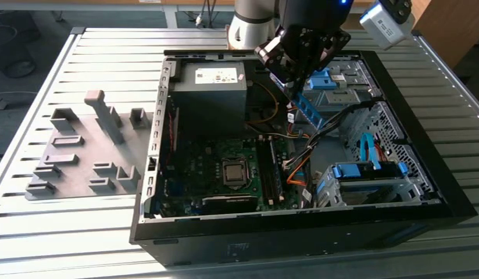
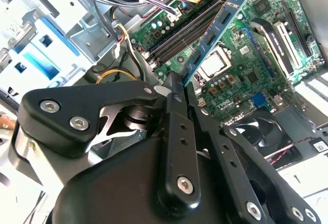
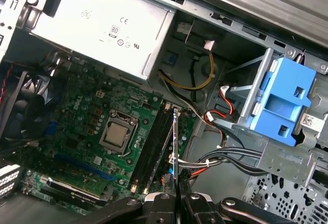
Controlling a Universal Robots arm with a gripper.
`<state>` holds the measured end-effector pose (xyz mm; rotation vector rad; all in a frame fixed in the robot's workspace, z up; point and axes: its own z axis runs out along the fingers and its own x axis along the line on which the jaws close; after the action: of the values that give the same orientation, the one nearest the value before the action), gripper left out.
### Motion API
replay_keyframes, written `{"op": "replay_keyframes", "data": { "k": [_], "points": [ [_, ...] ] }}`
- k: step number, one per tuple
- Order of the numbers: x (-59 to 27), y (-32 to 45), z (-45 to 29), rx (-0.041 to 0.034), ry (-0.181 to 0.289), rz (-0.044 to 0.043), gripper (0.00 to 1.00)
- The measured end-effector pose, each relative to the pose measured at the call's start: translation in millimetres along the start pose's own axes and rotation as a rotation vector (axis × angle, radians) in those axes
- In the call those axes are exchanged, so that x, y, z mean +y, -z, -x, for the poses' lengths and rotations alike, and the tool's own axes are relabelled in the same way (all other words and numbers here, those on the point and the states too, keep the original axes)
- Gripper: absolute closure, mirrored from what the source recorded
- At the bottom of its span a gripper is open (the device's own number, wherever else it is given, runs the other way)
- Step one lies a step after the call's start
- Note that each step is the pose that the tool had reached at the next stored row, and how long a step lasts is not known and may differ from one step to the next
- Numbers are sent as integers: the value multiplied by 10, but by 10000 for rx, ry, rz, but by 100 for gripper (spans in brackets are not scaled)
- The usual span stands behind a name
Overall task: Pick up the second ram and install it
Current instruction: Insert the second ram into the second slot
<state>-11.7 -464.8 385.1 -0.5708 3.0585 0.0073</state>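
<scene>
Gripper [image 1: 295, 81] is closed on the second ram [image 1: 307, 108], pinching the stick part-way along its length between its fingers [image 2: 174, 88]; the rest of the stick hangs free, clear of the board, over the open computer case [image 1: 301, 224]; in the exterior view it sits at about 1 o'clock from the processor socket [image 1: 235, 172], beside the power supply [image 1: 209, 87].

In the first wrist view the second ram [image 3: 175, 142] shows edge-on, at an angle to the memory slots [image 3: 154, 147] and mostly to the right of them; it is not lined up with a vacant slot.

Risks, as judged: the grip holds a short length part-way along the stick, so the stick may pivot or slip under seating pressure; a small offset or tilt would land the edge on a slot wall or latch, stressing the board; the cable bundle [image 3: 215, 160] lies just beside the slots and could snag the stick or be trapped beneath it.
</scene>
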Motion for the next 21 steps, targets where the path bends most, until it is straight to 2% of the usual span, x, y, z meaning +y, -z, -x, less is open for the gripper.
{"op": "replay_keyframes", "data": {
  "k": [21],
  "points": [
    [0,0,0,0,-338,-10,86]
  ]
}}
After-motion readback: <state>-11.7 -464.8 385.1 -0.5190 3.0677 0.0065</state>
